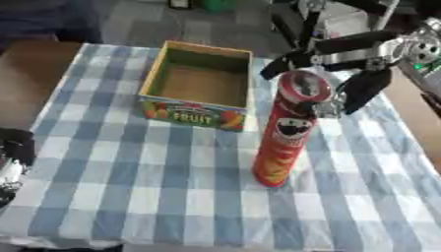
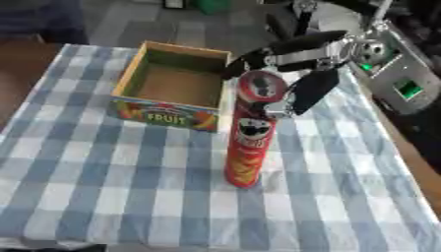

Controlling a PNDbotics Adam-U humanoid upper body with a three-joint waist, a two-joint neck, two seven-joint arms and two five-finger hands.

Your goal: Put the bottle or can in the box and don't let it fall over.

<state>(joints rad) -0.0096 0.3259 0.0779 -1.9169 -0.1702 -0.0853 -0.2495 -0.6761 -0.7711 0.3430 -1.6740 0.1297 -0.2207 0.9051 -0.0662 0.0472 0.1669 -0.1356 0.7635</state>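
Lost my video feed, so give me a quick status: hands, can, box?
Right hand open at the top of the red can, no grasp. Can upright on the checked cloth, outside the box. Left hand idle at left edge. Nothing in between.

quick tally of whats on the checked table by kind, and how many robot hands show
Cans: 1, the tall red crisp can, standing upright.
Boxes: 1, the open fruit box, nothing seen inside.
Cloths: 1, the blue and white checked tablecloth.
Robot hands: 2, the right hand by the can's top, the left hand at the view's left edge.
Total: 5
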